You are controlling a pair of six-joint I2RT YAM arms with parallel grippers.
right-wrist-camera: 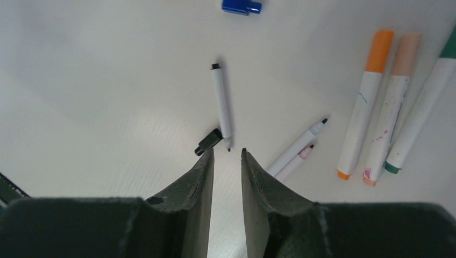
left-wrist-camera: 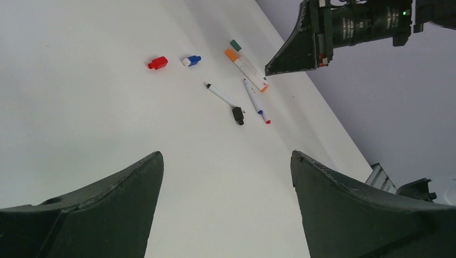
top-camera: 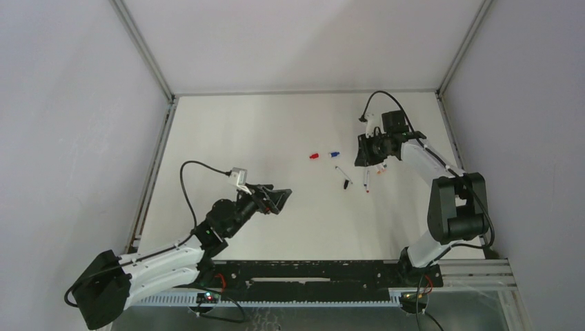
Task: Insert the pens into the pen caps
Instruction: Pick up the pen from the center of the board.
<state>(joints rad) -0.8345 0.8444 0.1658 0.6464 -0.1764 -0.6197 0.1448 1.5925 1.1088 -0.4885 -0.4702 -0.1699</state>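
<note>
My right hand point(right-wrist-camera: 226, 153) hangs over the tabletop point(top-camera: 262, 138) with its jaws drawn close, a slim gap between them and nothing in it. My left hand point(left-wrist-camera: 226, 156) hovers wide open and empty, well apart from the work. Straight ahead of the right hand lies the black-tipped pen point(right-wrist-camera: 221, 102), its near end touching or just beside the black cap point(right-wrist-camera: 208, 142); I cannot tell which. Two more bare pens point(right-wrist-camera: 298, 148) lie side by side to its right, and beyond them three markers point(right-wrist-camera: 390, 107) with orange, peach and green ends lie in a row, looking capped already. The blue cap point(right-wrist-camera: 241, 6) and red cap point(left-wrist-camera: 157, 63) sit loose farther off. These pens look light, stiff and slick-barrelled, so I expect one to roll or skid if nudged. I would pinch it mid-barrel, across its width, leaving the tip end free for the cap. The caps are tiny and will likely scoot away, so each needs a firm hold by its closed end.
</note>
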